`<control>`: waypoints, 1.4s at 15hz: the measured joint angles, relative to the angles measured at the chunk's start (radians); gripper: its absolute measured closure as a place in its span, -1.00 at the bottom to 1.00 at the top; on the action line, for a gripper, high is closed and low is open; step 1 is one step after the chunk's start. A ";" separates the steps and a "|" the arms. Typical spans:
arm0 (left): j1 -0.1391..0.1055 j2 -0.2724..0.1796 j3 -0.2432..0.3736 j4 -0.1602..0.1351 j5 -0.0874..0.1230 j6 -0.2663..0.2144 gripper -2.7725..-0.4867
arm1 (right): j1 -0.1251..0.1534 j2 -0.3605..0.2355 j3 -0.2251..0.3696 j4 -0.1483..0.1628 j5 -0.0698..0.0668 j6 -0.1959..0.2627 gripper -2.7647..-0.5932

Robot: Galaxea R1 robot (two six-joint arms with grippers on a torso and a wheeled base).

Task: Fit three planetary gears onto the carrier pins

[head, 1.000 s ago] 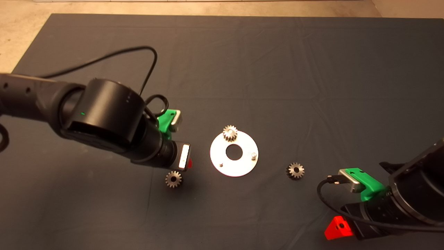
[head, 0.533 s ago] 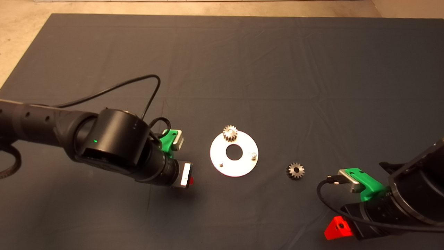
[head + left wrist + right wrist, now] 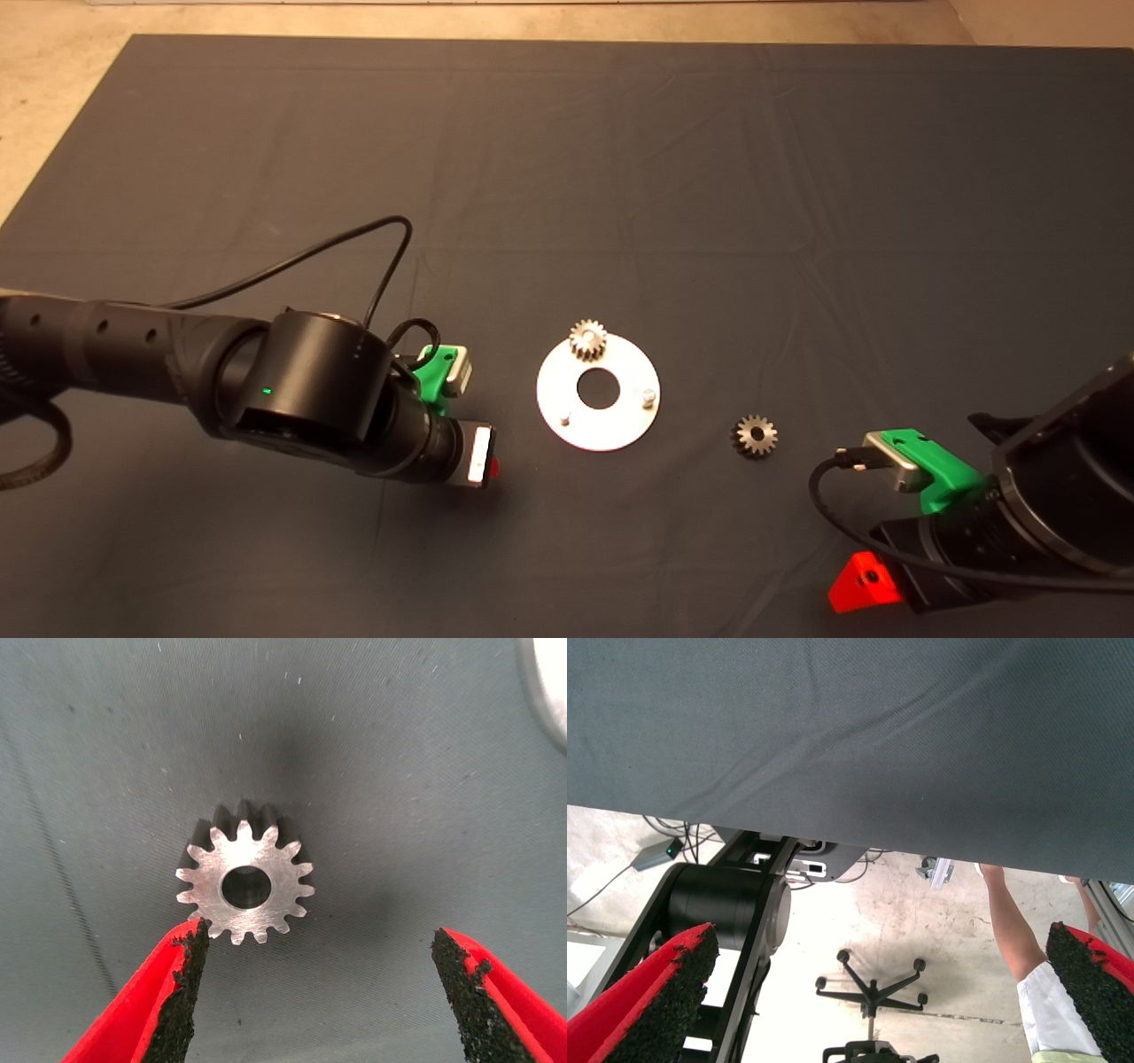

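One gear (image 3: 245, 887) flat, bore up, below open left claw (image 3: 319, 979) fingers.

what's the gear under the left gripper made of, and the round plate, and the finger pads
The gear looks like bare metal: silver-grey, with a dull sheen and fine machining marks on its flat face. The round plate also looks like metal, brighter and more polished, reflecting the light. The pads on the left gripper's fingers appear to be black, coarse and crumbly, perhaps foam or gritty rubber.
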 joint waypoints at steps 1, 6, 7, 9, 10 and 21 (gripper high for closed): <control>0.004 0.000 -0.002 0.007 0.000 0.002 -0.11 | 0.000 0.000 0.000 0.000 0.000 0.000 -0.99; 0.009 -0.014 -0.016 0.019 0.000 0.013 -0.23 | 0.000 0.000 0.000 0.000 0.000 0.000 -0.99; 0.009 -0.019 -0.018 0.021 0.000 0.018 -0.23 | 0.000 0.000 0.000 0.000 0.000 0.000 -0.99; 0.013 -0.022 -0.020 0.031 0.000 0.031 -0.34 | 0.000 0.000 0.000 0.000 0.000 0.000 -0.99; 0.017 -0.023 -0.021 0.033 0.000 0.032 -0.36 | 0.000 0.000 0.000 0.000 0.000 0.000 -0.99; 0.024 -0.033 -0.044 0.054 0.000 0.067 -0.36 | 0.000 0.000 0.000 0.000 0.000 0.000 -0.99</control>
